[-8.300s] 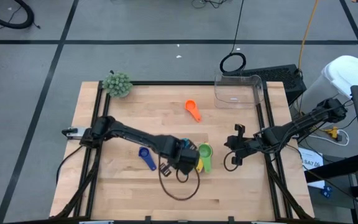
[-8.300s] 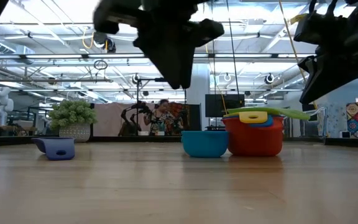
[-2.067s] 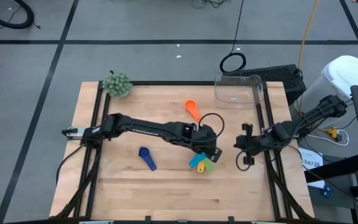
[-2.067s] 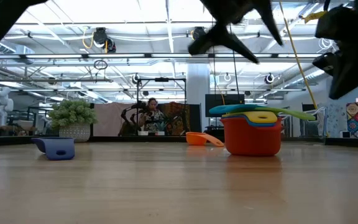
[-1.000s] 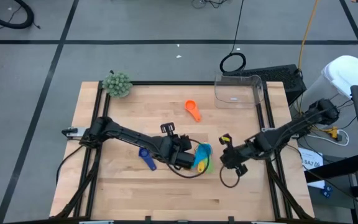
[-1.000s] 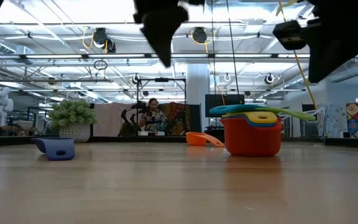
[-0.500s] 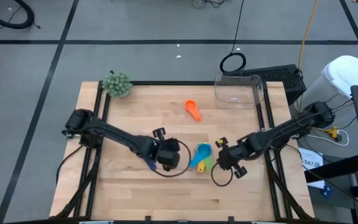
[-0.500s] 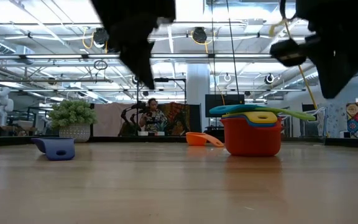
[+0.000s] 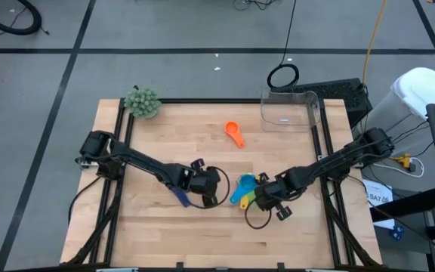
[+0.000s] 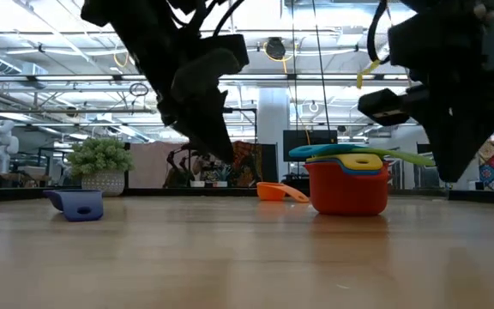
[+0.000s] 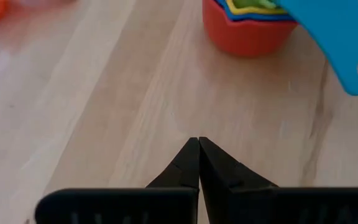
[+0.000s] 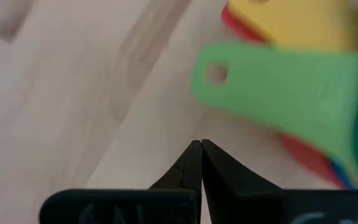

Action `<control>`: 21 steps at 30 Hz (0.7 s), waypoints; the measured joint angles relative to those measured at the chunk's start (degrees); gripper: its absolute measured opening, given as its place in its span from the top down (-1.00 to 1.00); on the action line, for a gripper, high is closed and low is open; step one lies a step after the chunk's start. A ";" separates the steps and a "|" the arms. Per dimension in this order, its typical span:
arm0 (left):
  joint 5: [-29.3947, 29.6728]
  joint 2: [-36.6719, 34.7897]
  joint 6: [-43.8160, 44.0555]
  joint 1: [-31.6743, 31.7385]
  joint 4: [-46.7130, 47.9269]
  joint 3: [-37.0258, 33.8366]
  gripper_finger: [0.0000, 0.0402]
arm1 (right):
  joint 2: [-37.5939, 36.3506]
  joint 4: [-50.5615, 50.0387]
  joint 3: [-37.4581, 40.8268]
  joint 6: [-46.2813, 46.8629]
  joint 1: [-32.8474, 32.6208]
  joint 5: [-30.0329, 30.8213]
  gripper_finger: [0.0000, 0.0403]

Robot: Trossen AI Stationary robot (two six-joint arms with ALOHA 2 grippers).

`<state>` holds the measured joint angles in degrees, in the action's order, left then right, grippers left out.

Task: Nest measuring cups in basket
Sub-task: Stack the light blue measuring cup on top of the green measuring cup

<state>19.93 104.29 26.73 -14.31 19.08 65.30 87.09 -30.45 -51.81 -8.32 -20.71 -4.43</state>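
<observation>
The stack of nested measuring cups (image 9: 245,190) stands on the bench (image 9: 149,234) between the two arms, right of centre. In the low view it shows as a red cup (image 10: 347,187) at the bottom with yellow, blue and green handles fanned out on top. The left pincer (image 11: 198,149) hangs just to the left of the stack, clenched with nothing between its tips; its wrist view has the red cup (image 11: 251,34) ahead of the tips, apart from them, and a light blue handle (image 11: 337,38) jutting out to one side. The right pincer (image 12: 201,150) is close on the stack's right side, also clenched and empty, with the green handle (image 12: 278,87) just ahead of its tips and not touching them.

A dark blue cup (image 9: 180,196) lies partly under the left arm, so only part of it shows from above; in the low view it sits alone at the left (image 10: 77,204). The orange cup (image 9: 235,133) lies by itself farther back. The basket (image 9: 289,110) stands at the bench's far right corner, well apart from both pincers. The stack's inner cups are partly in view. No writing or label can be read on anything but the white sign beside the right arm's base.
</observation>
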 joint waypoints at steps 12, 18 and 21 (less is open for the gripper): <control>-5.74 6.21 0.41 1.55 -8.87 0.00 0.98 | 0.00 4.06 0.00 -0.50 1.54 0.05 1.00; -7.76 7.28 0.47 1.51 -13.14 1.66 0.98 | 0.00 4.17 0.00 -0.48 1.57 0.05 1.00; -7.75 7.23 0.36 1.53 -13.19 2.78 0.99 | 0.00 4.65 0.00 -0.51 1.70 0.04 1.00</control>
<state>12.19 111.53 27.09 -12.78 5.89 68.08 87.09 -25.79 -51.81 -8.83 -19.00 -4.40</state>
